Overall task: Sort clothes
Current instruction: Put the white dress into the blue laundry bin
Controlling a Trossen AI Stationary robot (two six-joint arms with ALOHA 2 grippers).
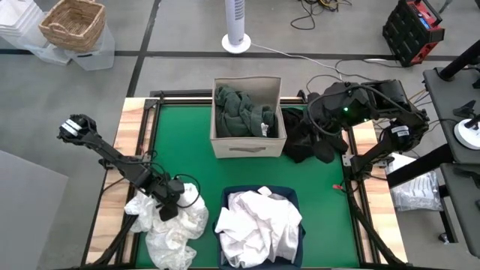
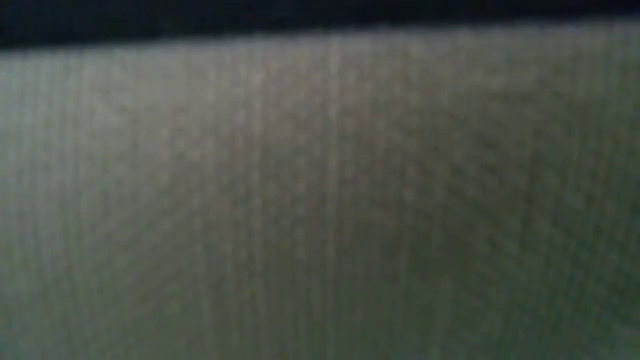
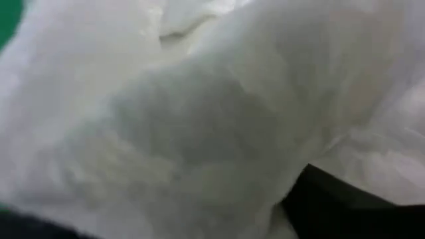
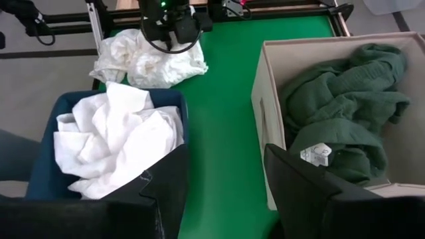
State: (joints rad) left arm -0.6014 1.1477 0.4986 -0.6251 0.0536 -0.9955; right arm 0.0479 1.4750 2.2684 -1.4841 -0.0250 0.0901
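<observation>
A pile of white clothes [image 1: 176, 225] lies on the green table near its front left corner. My left gripper [image 1: 169, 202] is down on the pile's top, open, with white cloth [image 3: 199, 119] filling the gap. More white clothes [image 1: 259, 221] fill the navy bin [image 1: 292, 195] at front centre. Dark green clothes [image 1: 244, 112] lie in the beige box [image 1: 247, 146] at the back. Black clothes [image 1: 307, 139] lie on the table to the box's right. My right gripper [image 4: 226, 199] is raised over the back right, open with nothing between its fingers. My left gripper comes at the white pile from above, pointing steeply down. Its fingers [image 3: 339, 209] are sunk into the pile's top [image 4: 156, 56], and cloth bulges between them. Whether one layer or several lies there, I cannot tell. The pile rests on the table.
Bare green mat [image 1: 187, 150] lies between the pile and the beige box. Wooden strips [image 1: 131, 127] edge the table's left and right sides. A blurred grey surface close to the lens fills the low view. A wicker basket [image 1: 73, 22] and a fan base [image 1: 236, 41] stand on the floor beyond.
</observation>
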